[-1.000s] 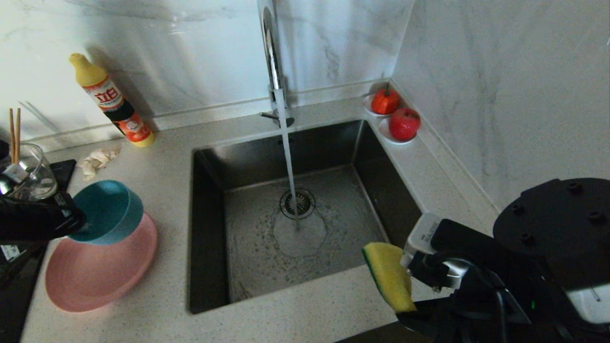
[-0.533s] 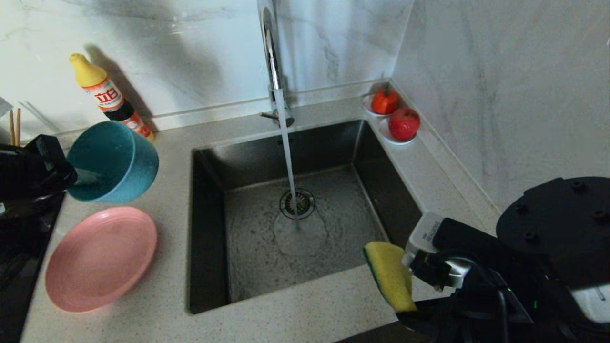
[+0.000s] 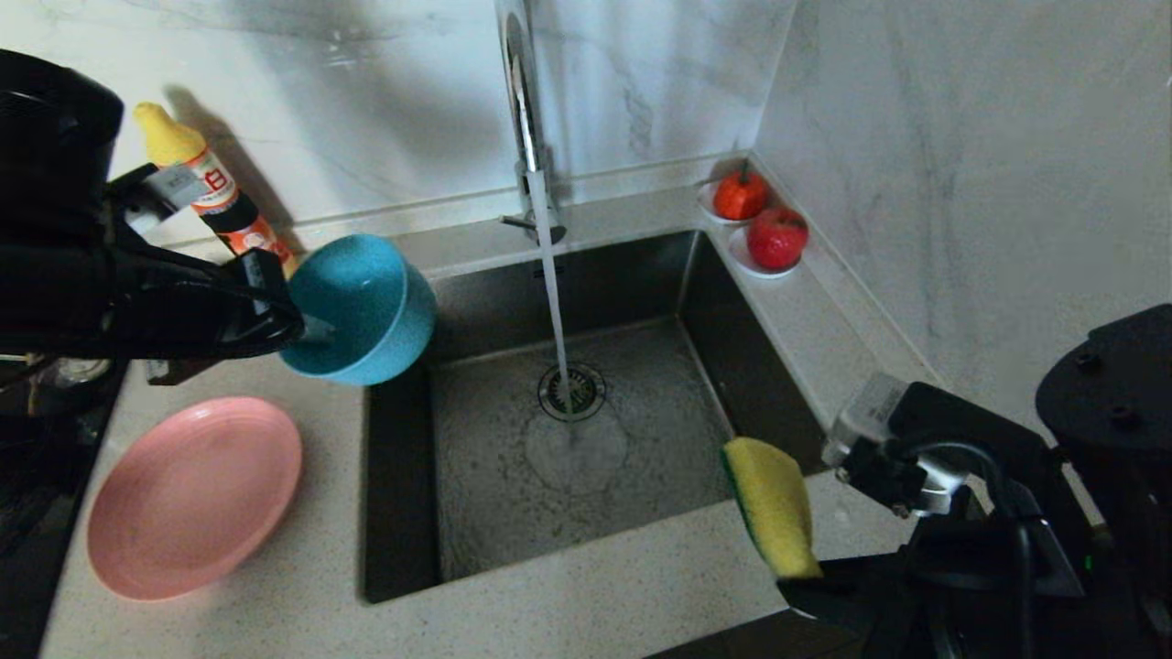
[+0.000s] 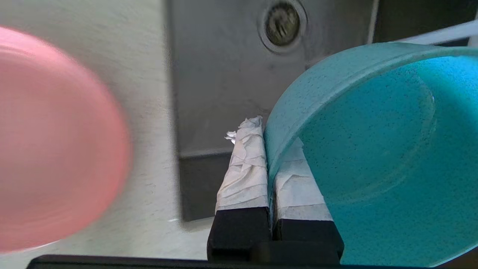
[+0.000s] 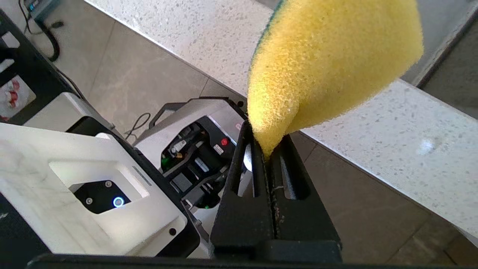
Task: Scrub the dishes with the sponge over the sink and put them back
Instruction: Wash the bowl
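Pinching the teal bowl (image 3: pixel 362 307) by its rim above the sink's (image 3: pixel 586 448) left edge, the left tool (image 4: pixel 269 149) seemingly tilts it, while the right tool (image 5: pixel 269 149) clamps the sponge (image 3: pixel 774 508) near the tabletop's (image 3: pixel 586 595) front.

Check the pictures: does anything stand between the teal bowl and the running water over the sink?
Nothing visible does. The left gripper holds the teal bowl at the sink's left edge, with open air across to the water stream.

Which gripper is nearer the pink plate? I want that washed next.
Left. The left gripper, holding the teal bowl, hangs beside the pink plate; the right gripper holds the sponge across the sink.
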`<state>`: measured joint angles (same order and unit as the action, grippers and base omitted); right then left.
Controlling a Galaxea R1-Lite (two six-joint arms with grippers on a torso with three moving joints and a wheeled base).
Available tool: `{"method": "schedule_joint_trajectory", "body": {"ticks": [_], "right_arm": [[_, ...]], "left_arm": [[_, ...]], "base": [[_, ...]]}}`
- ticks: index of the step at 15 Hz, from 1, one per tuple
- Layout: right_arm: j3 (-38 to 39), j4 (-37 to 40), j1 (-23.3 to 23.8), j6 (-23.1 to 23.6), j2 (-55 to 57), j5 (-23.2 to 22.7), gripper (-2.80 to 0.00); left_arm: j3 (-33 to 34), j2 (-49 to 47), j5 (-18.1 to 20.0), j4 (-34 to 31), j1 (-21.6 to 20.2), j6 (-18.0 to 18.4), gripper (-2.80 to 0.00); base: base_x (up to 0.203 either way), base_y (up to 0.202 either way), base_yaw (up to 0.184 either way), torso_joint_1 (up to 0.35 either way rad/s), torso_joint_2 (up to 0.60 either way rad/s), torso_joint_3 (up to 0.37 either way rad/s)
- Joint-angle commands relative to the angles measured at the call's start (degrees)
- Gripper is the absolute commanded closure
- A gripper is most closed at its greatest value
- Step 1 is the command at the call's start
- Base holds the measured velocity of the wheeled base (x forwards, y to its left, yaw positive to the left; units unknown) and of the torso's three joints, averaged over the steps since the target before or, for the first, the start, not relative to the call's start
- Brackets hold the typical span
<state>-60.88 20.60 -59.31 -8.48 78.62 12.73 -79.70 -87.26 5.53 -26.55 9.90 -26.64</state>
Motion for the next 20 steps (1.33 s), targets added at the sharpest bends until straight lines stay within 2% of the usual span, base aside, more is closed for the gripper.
{"method": "schedule_joint_trajectory", "body": {"ticks": [1,4,8,13,15,20], "right_arm": [[0.59,0.09,0.19,-0.04,-1.49,0.02,0.00],[0.76,0.14,0.60,-0.04,-2.16,-0.07,0.00],[0.76,0.05,1.30,-0.13,-2.07,-0.51,0.00],[1.06,0.05,1.65,-0.13,-2.71,-0.63,0.00],[1.80,0.05,1.67,-0.13,-3.11,-0.69,0.00],[1.82,0.32,1.68,-0.13,-3.74,-0.60,0.00]], "left_arm": [[-1.72,-6.99,-0.73,0.23,2.38,-3.22,0.00],[-5.84,-12.72,-3.53,-0.11,5.05,-8.59,0.00],[-10.18,-19.32,-8.57,-0.18,9.17,-11.24,0.00],[-13.63,-24.28,-9.09,0.06,11.12,-16.39,0.00],[-14.91,-25.92,-9.28,0.26,11.54,-17.14,0.00],[-20.87,-30.93,-13.41,-0.15,12.16,-18.51,0.00]], "base": [[0.000,0.000,0.000,0.000,0.00,0.000],[0.000,0.000,0.000,0.000,0.00,0.000],[0.000,0.000,0.000,0.000,0.00,0.000],[0.000,0.000,0.000,0.000,0.00,0.000],[0.000,0.000,0.000,0.000,0.00,0.000],[0.000,0.000,0.000,0.000,0.00,0.000]]}}
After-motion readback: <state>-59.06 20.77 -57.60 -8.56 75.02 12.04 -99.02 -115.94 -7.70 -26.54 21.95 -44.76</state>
